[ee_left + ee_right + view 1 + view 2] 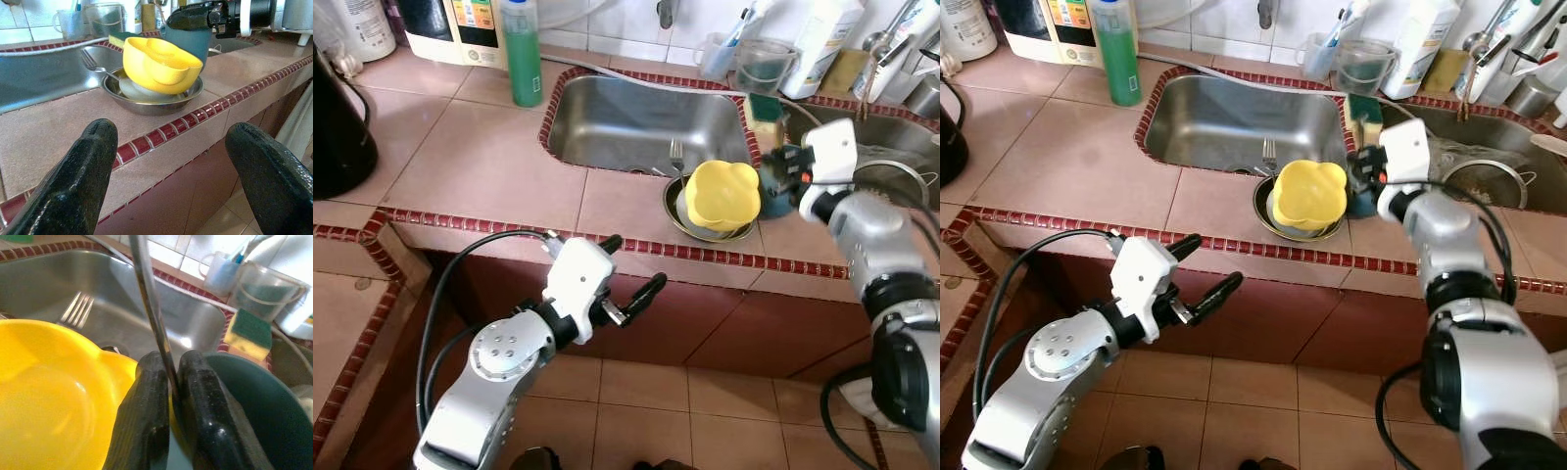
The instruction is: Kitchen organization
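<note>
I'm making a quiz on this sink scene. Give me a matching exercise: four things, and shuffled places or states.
1. yellow bowl
2. green bottle
3. fork
4. left gripper

a. open, in front of the counter edge
b. stacked in the metal dish
c. standing left of the sink
d. tines over the sink

Pairs: 1-b, 2-c, 3-d, 4-a

My arms are silver, with rounded joint housings; my left one bears a disc ringed with small screws. Wrist blocks are white. Black cables loop alongside. My left gripper [631,269] has long, black, textured fingers [78,181].
</note>
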You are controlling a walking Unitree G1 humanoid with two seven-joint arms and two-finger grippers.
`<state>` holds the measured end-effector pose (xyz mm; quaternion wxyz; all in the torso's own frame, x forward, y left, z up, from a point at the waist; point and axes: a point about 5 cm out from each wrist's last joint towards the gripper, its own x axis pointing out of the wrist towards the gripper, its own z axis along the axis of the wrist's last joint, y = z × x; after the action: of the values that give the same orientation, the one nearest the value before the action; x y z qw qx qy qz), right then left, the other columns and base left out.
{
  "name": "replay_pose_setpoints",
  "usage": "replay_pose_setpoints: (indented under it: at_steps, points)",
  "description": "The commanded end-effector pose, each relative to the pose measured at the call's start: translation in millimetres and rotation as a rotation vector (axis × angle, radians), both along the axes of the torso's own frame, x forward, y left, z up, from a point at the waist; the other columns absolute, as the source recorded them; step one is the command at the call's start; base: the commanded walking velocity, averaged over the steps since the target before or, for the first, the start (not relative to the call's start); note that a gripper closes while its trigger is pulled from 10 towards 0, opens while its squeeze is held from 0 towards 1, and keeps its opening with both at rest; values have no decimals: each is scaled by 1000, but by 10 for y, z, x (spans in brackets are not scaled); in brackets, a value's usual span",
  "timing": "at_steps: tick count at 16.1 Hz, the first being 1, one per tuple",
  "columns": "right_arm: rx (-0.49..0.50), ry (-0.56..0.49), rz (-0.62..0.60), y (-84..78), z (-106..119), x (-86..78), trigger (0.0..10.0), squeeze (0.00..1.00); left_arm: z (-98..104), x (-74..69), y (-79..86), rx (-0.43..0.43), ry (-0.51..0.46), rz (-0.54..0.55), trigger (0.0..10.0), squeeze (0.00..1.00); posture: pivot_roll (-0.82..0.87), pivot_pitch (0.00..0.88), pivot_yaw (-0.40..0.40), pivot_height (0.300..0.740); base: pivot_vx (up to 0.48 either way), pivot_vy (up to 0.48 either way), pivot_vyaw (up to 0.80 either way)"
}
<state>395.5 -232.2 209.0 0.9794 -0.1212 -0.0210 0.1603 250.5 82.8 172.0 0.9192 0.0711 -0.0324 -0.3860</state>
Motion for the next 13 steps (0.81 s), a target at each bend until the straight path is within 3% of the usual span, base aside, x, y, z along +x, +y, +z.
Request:
replay_pose_setpoints:
  at_steps: [1,2,13]
  points:
    - [-4,35,-26,-87,-90,-38,10000,1000,-7,-19,-49,1,-3,-27,10000,0,-2,131,-114,732,0,0,0]
    - [2,23,-22,-91,-73,-39,10000,0,-11,-19,-53,3,-3,-31,10000,0,-3,131,-112,732,0,0,0]
    - [85,-73,10,-37,128,-4,10000,0,-10,-12,-41,-1,-5,-18,10000,0,5,140,-125,732,0,0,0]
